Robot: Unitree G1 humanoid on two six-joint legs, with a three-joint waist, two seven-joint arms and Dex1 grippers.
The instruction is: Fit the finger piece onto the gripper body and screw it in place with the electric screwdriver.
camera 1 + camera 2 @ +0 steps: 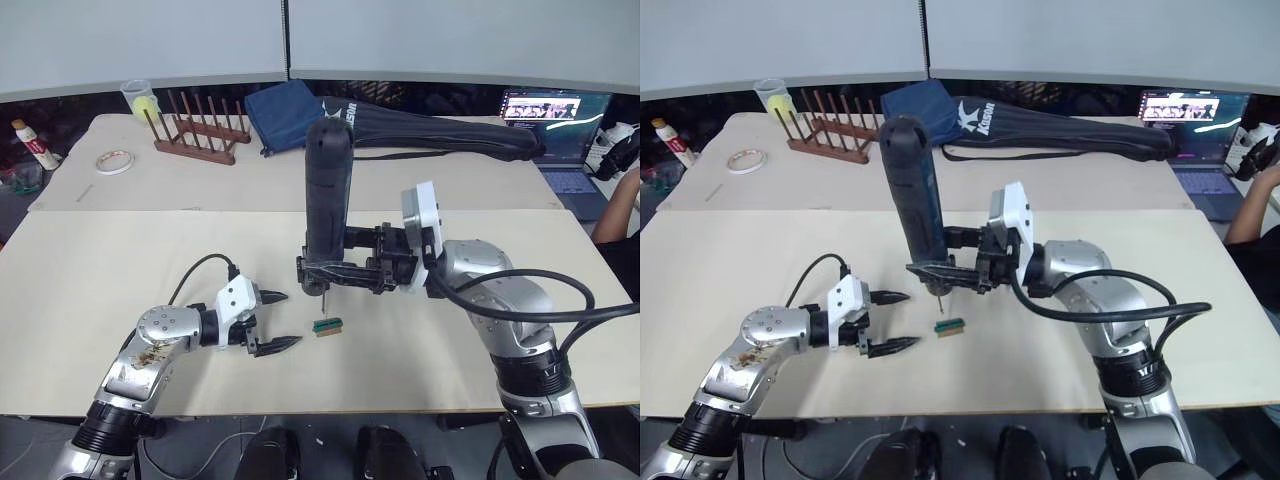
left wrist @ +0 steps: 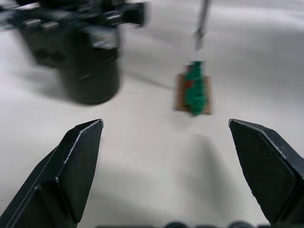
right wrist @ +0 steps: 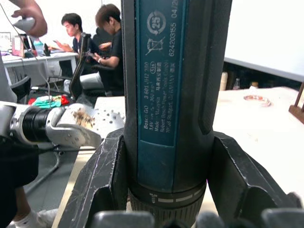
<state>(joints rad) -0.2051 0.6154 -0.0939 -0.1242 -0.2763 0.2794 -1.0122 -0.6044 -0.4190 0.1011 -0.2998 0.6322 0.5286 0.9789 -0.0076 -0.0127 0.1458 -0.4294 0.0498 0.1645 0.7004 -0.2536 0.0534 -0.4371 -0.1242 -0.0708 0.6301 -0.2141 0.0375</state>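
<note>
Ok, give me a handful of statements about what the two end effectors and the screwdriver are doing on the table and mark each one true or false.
1. The right end effector grips the electric screwdriver upright, bit pointing down. True.
2. The left end effector is closed on the small green-and-brown block. False: its fingers are spread and hold nothing; the block lies on the table apart from it.
3. The screwdriver's bit tip hangs just above the green-and-brown block. True.
4. The screwdriver lies flat on the table beside the wooden rack. False: it is held up near the table's middle, well forward of the rack.
5. A long black bag lies at the far side of the table. True.
</note>
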